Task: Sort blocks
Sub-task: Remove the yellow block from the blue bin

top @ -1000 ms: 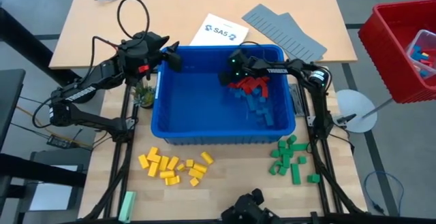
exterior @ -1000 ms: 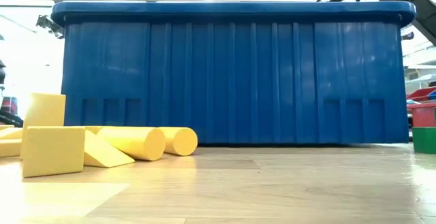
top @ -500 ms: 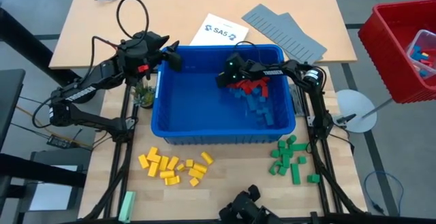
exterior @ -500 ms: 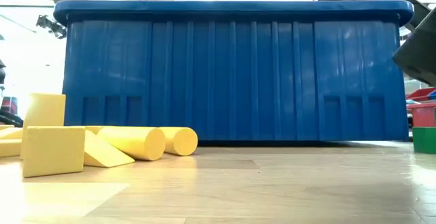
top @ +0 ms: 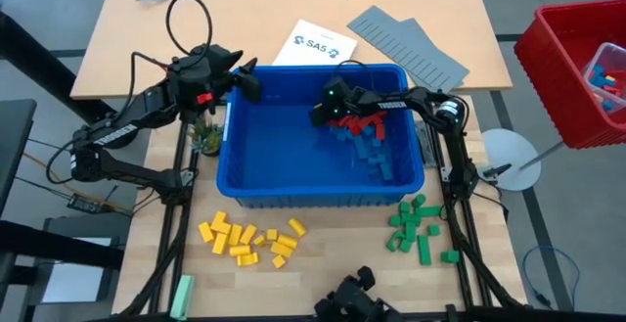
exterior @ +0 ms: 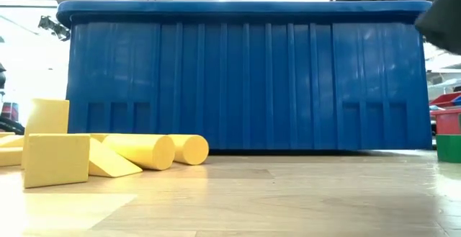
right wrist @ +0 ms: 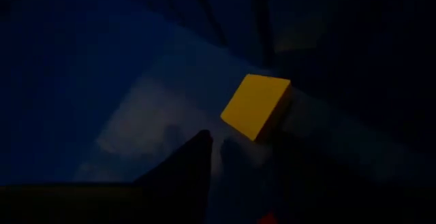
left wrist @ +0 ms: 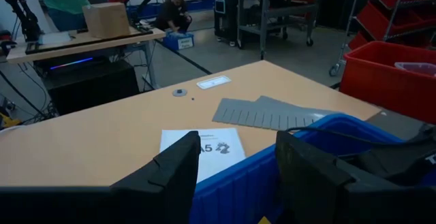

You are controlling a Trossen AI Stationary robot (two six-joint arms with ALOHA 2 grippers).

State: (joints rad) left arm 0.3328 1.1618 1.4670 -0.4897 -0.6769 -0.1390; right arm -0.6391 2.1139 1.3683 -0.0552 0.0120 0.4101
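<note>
The right gripper (top: 320, 113) reaches into the blue bin (top: 284, 190) beside red and blue blocks (top: 370, 138), a yellow block (right wrist: 256, 105) just ahead — whether its jaws grasp anything cannot be told. The left gripper (top: 252, 81) hangs at the bin's far-left corner, jaws released. Yellow blocks (top: 250, 240) and green blocks (top: 419, 226) lie sorted on the bench (top: 333, 253).

— What do you see from down at table height?

— Mostly the blue bin (exterior: 245, 78), its ribbed wall filling the middle, standing on the pale wooden table (exterior: 274, 194).

— Anything in front of it?

— Yellow blocks (exterior: 108, 154) at the left: a square one nearest, a taller one behind it, a wedge, and two round ones lying on their sides with their ends towards us.

— And on the right?

— A green block (exterior: 449, 148) at the edge, something red behind it, and a dark bit of arm (exterior: 439, 17) above the bin's corner.
</note>
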